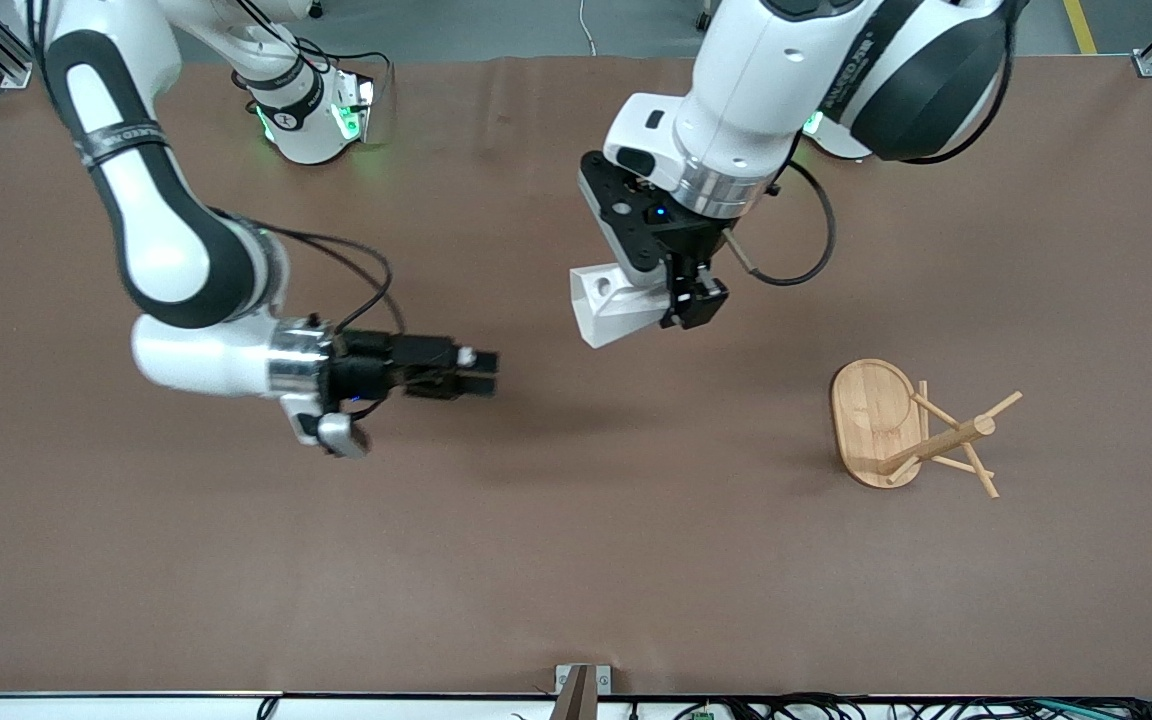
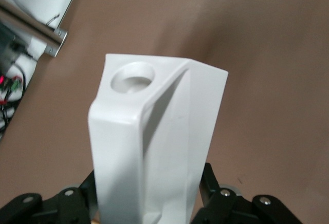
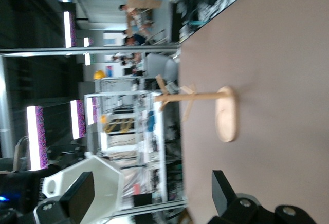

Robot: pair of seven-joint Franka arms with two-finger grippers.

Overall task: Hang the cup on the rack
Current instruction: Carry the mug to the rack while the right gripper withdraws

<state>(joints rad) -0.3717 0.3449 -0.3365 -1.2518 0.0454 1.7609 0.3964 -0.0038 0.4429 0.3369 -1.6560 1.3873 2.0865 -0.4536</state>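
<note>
I have the cup [image 1: 608, 305] clamped in the left gripper [image 1: 688, 296], lifted over the bench [image 1: 576, 560] well apart from the rack [image 1: 911, 432], which stands toward the left arm's end. The right gripper [image 1: 471, 372] points nearly level with jaws apart, moving. I'd carry the cup over the rack, turning its handle hole toward an upward-slanting peg.

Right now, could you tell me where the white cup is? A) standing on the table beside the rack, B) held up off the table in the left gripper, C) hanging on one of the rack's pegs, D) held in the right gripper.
B: the left gripper is shut on the cup above the table, while the right gripper is open and holds nothing, and the rack has nothing on its pegs.
</note>
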